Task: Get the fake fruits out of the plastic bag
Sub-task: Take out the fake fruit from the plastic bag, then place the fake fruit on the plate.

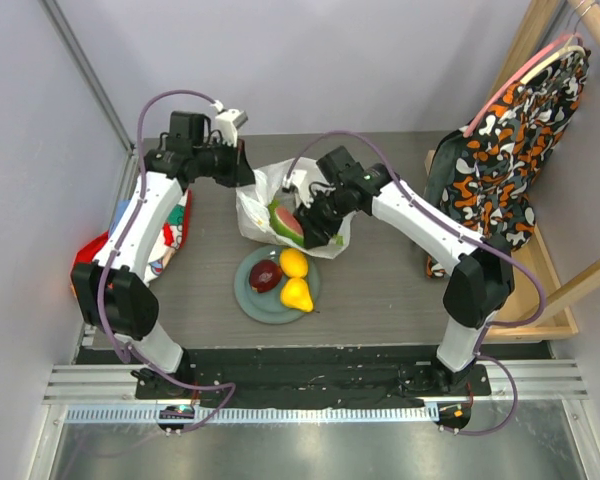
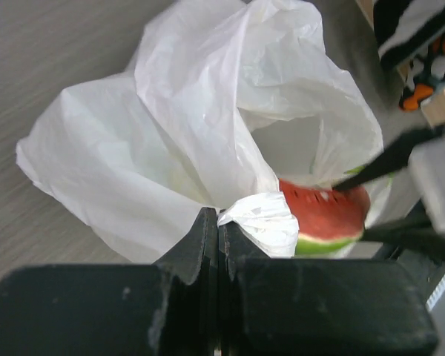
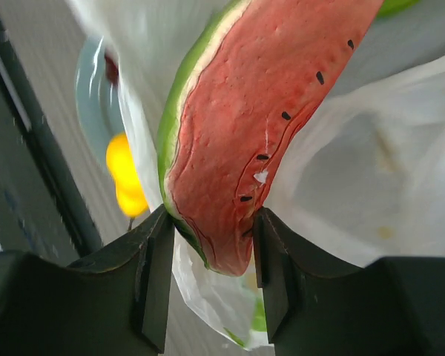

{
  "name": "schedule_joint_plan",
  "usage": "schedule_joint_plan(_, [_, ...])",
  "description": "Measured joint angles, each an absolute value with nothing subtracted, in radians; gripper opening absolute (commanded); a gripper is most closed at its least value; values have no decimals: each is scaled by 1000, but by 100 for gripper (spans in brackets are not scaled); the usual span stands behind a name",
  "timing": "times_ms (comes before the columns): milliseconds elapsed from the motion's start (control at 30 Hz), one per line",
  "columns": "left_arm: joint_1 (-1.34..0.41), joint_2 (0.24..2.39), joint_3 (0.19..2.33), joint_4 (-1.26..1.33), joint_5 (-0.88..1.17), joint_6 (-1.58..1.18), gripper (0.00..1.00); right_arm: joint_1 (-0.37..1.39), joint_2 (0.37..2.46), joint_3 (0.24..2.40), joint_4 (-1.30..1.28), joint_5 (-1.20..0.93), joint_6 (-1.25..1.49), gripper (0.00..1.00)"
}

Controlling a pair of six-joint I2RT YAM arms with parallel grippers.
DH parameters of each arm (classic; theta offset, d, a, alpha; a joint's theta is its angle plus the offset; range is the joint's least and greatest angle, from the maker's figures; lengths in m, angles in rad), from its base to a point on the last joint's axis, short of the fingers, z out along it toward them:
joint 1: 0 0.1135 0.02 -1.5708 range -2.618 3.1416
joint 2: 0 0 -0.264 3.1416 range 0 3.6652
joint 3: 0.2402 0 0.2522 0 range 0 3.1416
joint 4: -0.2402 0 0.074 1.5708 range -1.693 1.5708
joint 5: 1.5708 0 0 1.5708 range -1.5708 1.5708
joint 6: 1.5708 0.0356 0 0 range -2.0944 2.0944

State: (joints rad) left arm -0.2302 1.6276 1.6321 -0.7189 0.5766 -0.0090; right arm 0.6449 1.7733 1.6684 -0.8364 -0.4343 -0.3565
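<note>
The white plastic bag (image 1: 265, 200) lies open in the middle of the table. My left gripper (image 1: 245, 170) is shut on its rim; the left wrist view shows the pinched fold (image 2: 263, 219) between the closed jaws. My right gripper (image 1: 315, 225) is shut on the watermelon slice (image 1: 288, 222), which sits at the bag's mouth (image 3: 237, 126). The slice also shows in the left wrist view (image 2: 326, 215). A dark red fruit (image 1: 265, 276), a yellow lemon (image 1: 294, 263) and a yellow pear (image 1: 297, 295) lie on the grey-green plate (image 1: 255, 305). Green pieces show faintly through the bag (image 3: 259, 315).
A colourful cloth (image 1: 165, 240) and a red object (image 1: 88, 255) lie at the left table edge. A wooden rack with a patterned garment (image 1: 500, 170) stands at the right. The black base bar (image 1: 310, 365) runs along the near edge.
</note>
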Motion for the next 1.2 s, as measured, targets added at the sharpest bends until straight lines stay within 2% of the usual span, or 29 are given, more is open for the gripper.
schedule_joint_plan(200, [-205,1640,1685,-653,568,-97,0,636,1729,1580,-1030,-452,-529,1])
schedule_joint_plan(367, [-209,1640,1695,-635,558,-106,0,645,1550,1573,-1104,-451,-693,2])
schedule_joint_plan(500, [-209,1640,1695,-632,550,-115,0,802,1317,1523,-1090,-413,-841,1])
schedule_joint_plan(633, [-209,1640,1695,-632,542,-123,0,920,1222,1429,-1036,-391,-917,2])
schedule_joint_plan(733, [-209,1638,1695,-632,539,-124,0,964,1266,1391,-983,-360,-941,1])
schedule_joint_plan(933, [-209,1586,1649,-630,536,-124,0,1024,1490,1393,-892,-357,-928,1])
schedule_joint_plan(1200, [-209,1467,1590,-630,485,-119,0,1145,1633,1385,-673,-247,-715,1])
